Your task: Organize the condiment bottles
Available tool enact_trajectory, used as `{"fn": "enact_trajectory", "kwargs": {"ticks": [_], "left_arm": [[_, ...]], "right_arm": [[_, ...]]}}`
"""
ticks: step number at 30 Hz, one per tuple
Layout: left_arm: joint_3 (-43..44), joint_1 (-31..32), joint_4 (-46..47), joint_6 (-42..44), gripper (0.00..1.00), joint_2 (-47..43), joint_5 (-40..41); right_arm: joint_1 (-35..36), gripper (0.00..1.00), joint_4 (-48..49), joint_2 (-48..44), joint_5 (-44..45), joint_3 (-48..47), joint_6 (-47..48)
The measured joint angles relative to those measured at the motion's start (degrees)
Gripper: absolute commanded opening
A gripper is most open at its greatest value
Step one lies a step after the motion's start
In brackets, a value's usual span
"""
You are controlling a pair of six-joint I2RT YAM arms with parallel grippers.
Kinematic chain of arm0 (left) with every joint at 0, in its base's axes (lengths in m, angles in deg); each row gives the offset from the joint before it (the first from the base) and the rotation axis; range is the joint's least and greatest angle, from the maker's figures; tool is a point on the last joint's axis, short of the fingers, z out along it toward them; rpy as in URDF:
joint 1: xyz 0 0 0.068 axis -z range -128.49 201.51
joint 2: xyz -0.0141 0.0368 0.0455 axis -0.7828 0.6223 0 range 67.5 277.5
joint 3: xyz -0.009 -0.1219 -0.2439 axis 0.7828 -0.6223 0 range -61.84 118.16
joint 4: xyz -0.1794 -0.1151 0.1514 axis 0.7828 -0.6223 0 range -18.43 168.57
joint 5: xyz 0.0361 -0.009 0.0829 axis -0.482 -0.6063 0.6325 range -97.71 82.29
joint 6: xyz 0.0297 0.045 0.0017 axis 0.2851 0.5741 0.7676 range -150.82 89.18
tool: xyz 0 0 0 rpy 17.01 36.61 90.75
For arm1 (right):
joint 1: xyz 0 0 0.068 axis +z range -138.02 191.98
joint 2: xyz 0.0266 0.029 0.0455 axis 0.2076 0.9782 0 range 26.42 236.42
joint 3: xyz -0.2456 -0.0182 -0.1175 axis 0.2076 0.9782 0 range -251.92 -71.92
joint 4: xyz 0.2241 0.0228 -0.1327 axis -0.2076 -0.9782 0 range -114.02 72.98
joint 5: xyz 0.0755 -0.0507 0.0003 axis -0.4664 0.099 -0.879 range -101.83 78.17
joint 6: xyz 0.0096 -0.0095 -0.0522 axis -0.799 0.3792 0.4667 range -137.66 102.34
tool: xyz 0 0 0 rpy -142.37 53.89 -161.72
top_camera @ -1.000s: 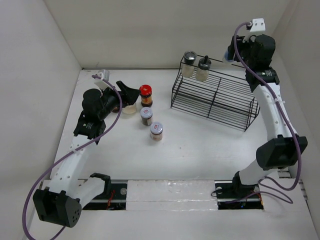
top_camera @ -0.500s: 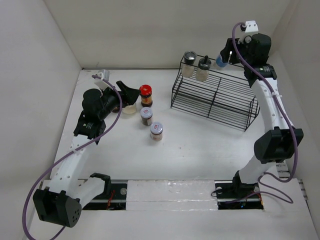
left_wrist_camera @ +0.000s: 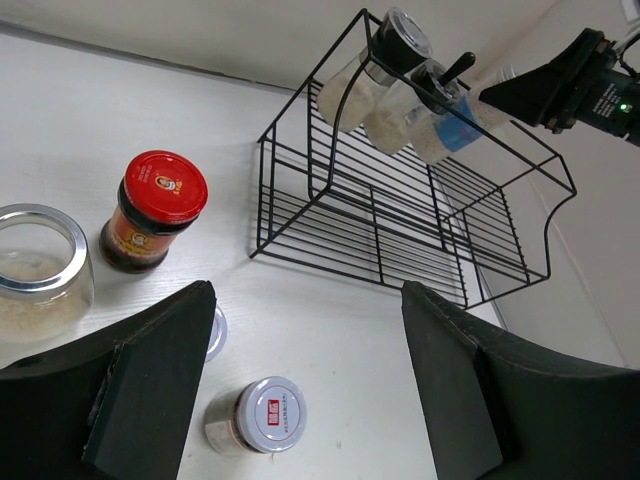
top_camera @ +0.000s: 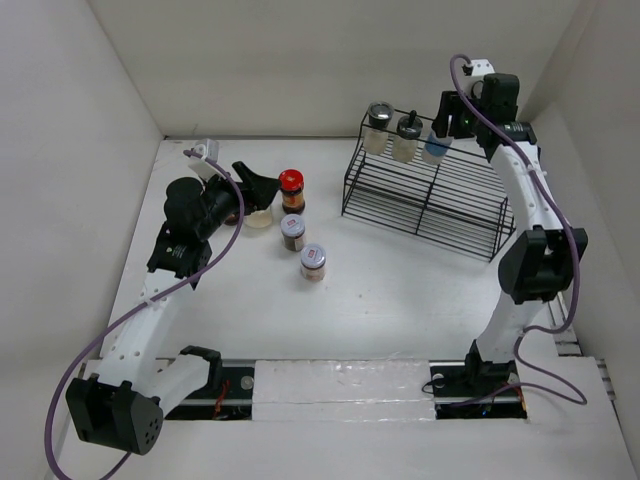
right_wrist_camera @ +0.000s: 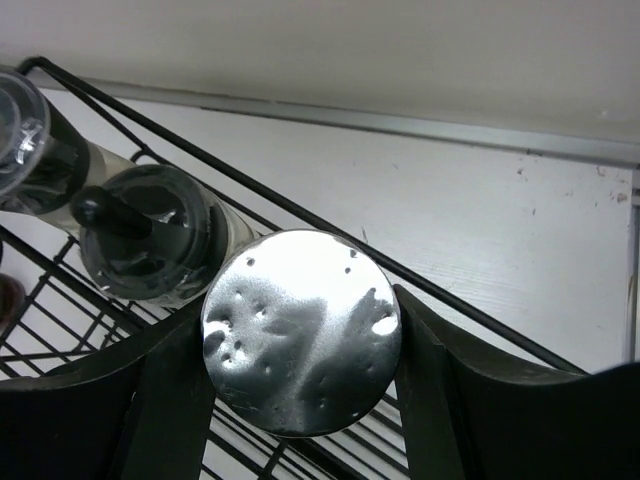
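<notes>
My right gripper (top_camera: 447,122) is shut on a silver-capped shaker with a blue label (top_camera: 435,146). It holds the shaker at the top tier of the black wire rack (top_camera: 430,195), beside a silver-capped bottle (top_camera: 378,128) and a black-capped bottle (top_camera: 405,138). In the right wrist view my gripper (right_wrist_camera: 300,335) clamps the silver cap (right_wrist_camera: 300,310). My left gripper (top_camera: 256,184) is open and empty above an open glass jar of pale grains (top_camera: 259,218). A red-capped jar (top_camera: 291,190), a dark jar (top_camera: 292,232) and a white-capped jar (top_camera: 313,262) stand in a row on the table.
White walls enclose the table on three sides. The left wrist view shows the rack (left_wrist_camera: 400,230), the red-capped jar (left_wrist_camera: 155,210), the glass jar (left_wrist_camera: 35,265) and the white-capped jar (left_wrist_camera: 258,415) between my open fingers (left_wrist_camera: 150,390).
My right gripper has moved left and down with the blue-labelled shaker, bringing it to the rack's top tier beside the two bottles. The left arm has not moved.
</notes>
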Motion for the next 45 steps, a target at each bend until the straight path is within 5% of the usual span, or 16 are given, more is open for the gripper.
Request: {"fn": "enact_trajectory", "kwargs": {"ticks": [10, 16, 18, 20, 22, 25, 26, 29, 37, 45], "left_arm": [[0.0, 0.0, -0.02, 0.0, 0.71, 0.0, 0.02], [0.0, 0.0, -0.39, 0.0, 0.71, 0.0, 1.36], [0.0, 0.0, -0.79, 0.0, 0.71, -0.02, 2.19], [0.0, 0.0, -1.6, -0.02, 0.71, -0.13, 3.72], [0.0, -0.07, -2.47, -0.24, 0.71, -0.2, 5.49], [0.02, -0.31, -3.87, -1.16, 0.71, -0.2, 7.93], [0.02, -0.44, -4.26, -1.66, 0.71, -0.2, 8.83], [0.02, -0.61, -5.31, -2.71, 0.71, -0.26, 11.04], [0.02, -0.66, -6.51, -3.78, 0.71, -2.08, 13.51], [0.02, -0.66, -6.51, -4.04, 0.71, -2.12, 13.33]], "right_arm": [[0.15, 0.91, -0.66, 0.7, 0.61, -0.35, 0.42], [1.51, 0.93, 2.97, -4.39, 3.21, 2.03, 0.39], [3.17, 0.77, 6.49, -9.57, 4.13, 6.1, 0.52], [6.86, 0.41, 10.93, -15.54, 4.2, 10.73, 0.94], [12.59, 0.22, 15.93, -19.98, 3.1, 14.25, 1.18], [22.47, 0.4, 22.58, -19.8, 0.7, 15.76, 1.18], [25.27, 0.65, 24.13, -18.36, -0.09, 15.76, 1.16], [31.74, 0.94, 27.12, -9.75, -1.42, 14.86, 1.51], [34.99, 1.0, 21.03, 14.47, -2.1, 9.49, 2.4], [35.74, 1.0, 16.37, 22.12, -1.18, -1.03, 4.55]]}}
